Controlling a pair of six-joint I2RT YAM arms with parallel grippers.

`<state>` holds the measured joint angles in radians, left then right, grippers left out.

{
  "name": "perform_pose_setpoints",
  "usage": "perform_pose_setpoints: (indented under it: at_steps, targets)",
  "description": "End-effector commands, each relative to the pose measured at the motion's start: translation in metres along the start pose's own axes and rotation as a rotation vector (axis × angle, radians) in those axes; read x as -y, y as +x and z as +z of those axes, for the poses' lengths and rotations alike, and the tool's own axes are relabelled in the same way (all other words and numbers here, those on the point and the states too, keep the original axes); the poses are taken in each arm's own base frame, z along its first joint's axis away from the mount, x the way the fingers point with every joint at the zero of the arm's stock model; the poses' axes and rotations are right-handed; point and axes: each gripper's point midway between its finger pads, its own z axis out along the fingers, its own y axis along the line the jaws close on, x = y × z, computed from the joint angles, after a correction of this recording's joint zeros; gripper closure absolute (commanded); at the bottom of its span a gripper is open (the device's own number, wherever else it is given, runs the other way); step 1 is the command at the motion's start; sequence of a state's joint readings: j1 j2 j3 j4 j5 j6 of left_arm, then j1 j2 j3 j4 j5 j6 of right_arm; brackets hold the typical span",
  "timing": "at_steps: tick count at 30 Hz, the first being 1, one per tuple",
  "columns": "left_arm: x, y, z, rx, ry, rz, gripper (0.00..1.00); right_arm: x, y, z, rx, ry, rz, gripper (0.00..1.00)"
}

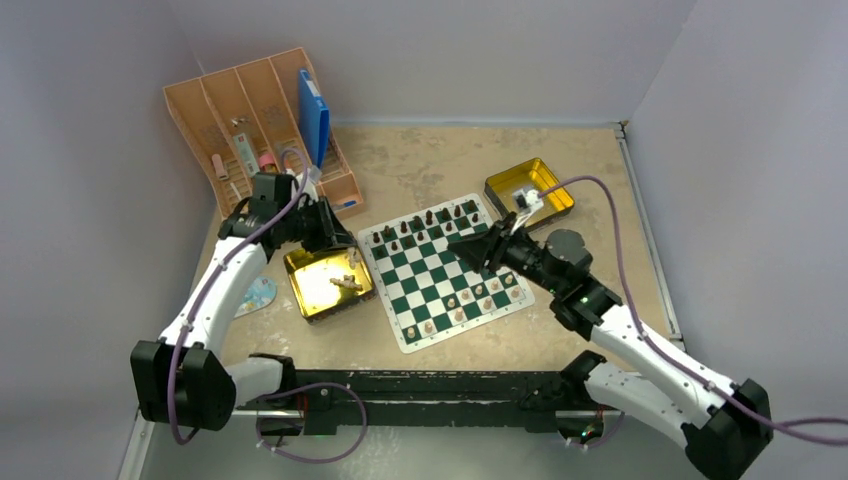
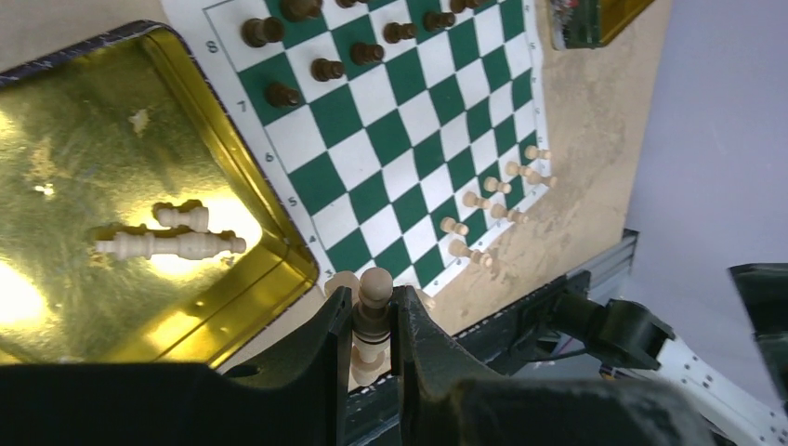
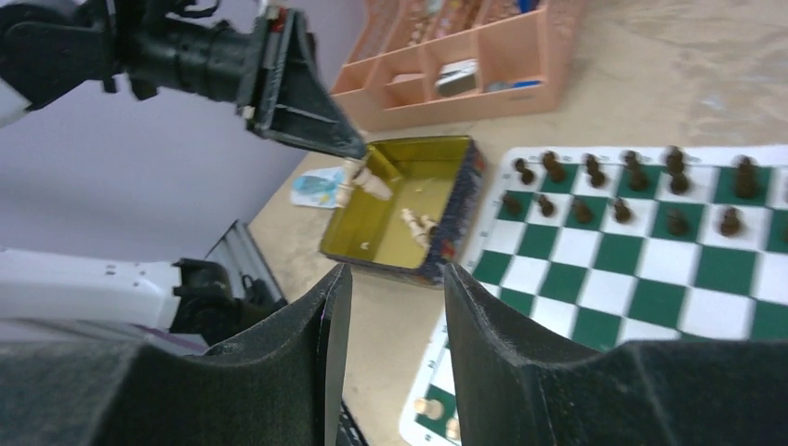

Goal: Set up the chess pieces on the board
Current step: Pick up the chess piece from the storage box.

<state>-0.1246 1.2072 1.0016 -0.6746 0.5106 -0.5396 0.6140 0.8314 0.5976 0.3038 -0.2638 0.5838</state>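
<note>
My left gripper is shut on a tan chess piece and holds it above the far corner of a gold tin. In the right wrist view this piece hangs from the left gripper's tip over the tin. Two more tan pieces lie flat in the tin. The green and white board carries dark pieces on its far rows and several tan pieces on its near rows. My right gripper is open and empty, above the board's middle.
A second gold tin sits right of the board's far corner. A pink organizer with a blue case stands at the back left. A small round card lies left of the near tin. A black rail runs along the table's front.
</note>
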Motion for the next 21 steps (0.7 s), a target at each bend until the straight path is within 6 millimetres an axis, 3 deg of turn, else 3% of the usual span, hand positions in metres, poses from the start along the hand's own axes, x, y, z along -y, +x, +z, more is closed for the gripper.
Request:
perform_pose_setpoints:
  at_steps: [1, 7, 11, 14, 21]
  targets:
    - [0.035, -0.004, -0.015, 0.031, 0.161, -0.015, 1.0, -0.048, -0.026, 0.022, 0.141, -0.132, -0.068, 0.55]
    - [0.049, 0.003, -0.021, 0.018, 0.247, -0.036, 1.0, -0.091, -0.003, 0.061, 0.116, -0.248, -0.249, 0.52]
    - [0.061, 0.011, -0.027, 0.004, 0.327, -0.057, 1.0, -0.12, 0.0, 0.067, 0.128, -0.361, -0.218, 0.52]
    - [0.067, 0.014, -0.032, 0.003, 0.361, -0.077, 1.0, -0.128, 0.002, 0.072, 0.152, -0.382, -0.21, 0.51]
    - [0.075, 0.026, -0.038, 0.0, 0.442, -0.178, 1.0, -0.134, 0.007, 0.081, 0.232, -0.373, -0.395, 0.51]
